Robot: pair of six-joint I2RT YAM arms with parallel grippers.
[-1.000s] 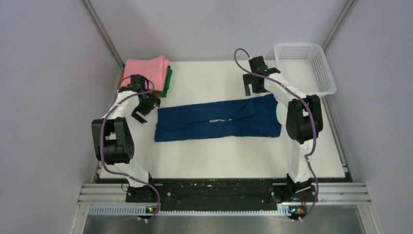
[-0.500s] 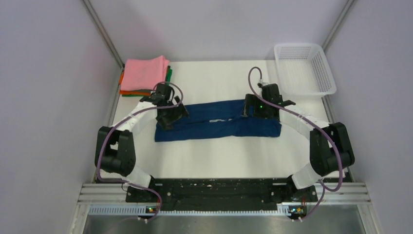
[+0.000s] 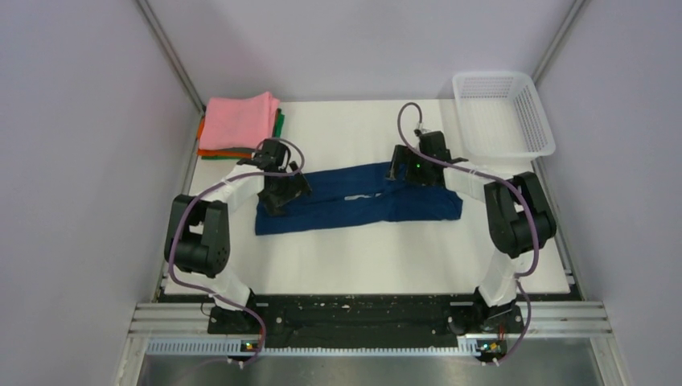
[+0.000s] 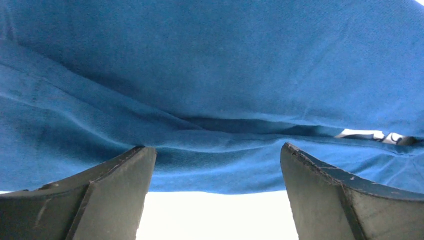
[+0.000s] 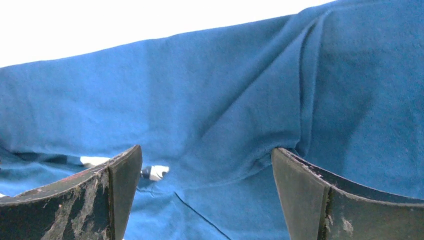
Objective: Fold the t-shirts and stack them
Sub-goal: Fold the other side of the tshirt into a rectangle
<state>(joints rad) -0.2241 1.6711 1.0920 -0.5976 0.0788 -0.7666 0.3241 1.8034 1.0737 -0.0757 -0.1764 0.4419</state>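
The left pincer (image 3: pixel 279 193) stands spread wide over the left end of the navy t-shirt (image 3: pixel 358 201). Nothing is between its fingers (image 4: pixel 100 195) but a fold of blue cloth straight ahead and a strip of white surface (image 4: pixel 215 215) beneath. The right pincer (image 3: pixel 400 170) is spread just as wide at the shirt's far edge, toward the right end. Its fingers (image 5: pixel 320 195) are set down on wrinkled cloth without pinching any of it.

The shirt lies as a long folded band across the surface, stretching from one pincer to the other. Its small white print (image 3: pixel 359 197) peeks from a seam between them. The print sits to the right of the left pincer and just beside the right pincer's left finger. The right arm's white forearm crosses above the shirt's right end.

Beyond and to the left of the left pincer sits the stack of folded t-shirts (image 3: pixel 240 121), pink on top with orange and green edges showing below, apart from the navy one. Beyond and to the right of the right pincer, at the surface's far corner, stands a white mesh basket (image 3: pixel 537 121).
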